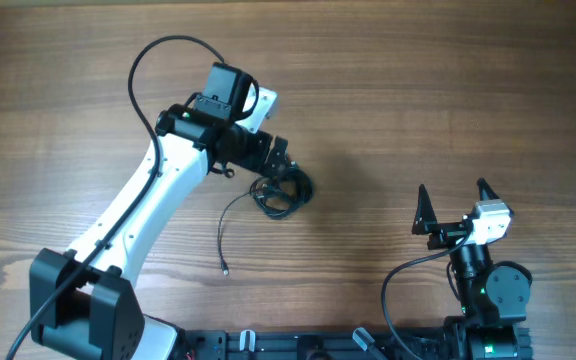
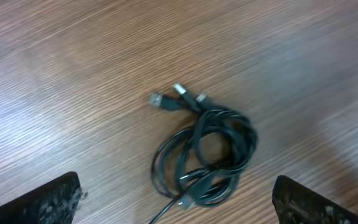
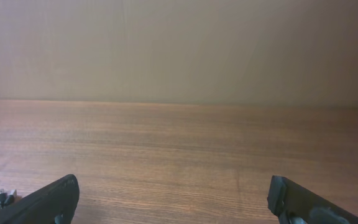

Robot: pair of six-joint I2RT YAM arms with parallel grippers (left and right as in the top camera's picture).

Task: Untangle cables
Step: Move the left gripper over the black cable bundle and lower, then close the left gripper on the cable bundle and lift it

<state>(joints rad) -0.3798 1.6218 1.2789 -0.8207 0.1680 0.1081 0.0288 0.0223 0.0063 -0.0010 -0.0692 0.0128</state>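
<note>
The cables [image 1: 280, 192] lie on the wooden table [image 1: 418, 80] as a small knotted bundle of thin dark loops. The overhead view shows the left claw [image 1: 286, 170] right above the bundle, at its upper-left edge. In the left wrist view the cables [image 2: 210, 152] sit between the two dark fingers of the left claw [image 2: 176, 208], which are spread wide and released, with neither finger touching a wire. Three small plug ends [image 2: 179, 89] stick out of the bundle on the side away from that claw. One loose strand [image 1: 223, 225] leaves the bundle on the lower left in the overhead view, curves down over the table and ends in a small plug well clear of the knot. The right claw [image 1: 455, 205] stands well apart from the bundle, to its right. Its fingers are also spread and hold nothing, and the right wrist view shows only bare table between them [image 3: 176, 205].
</note>
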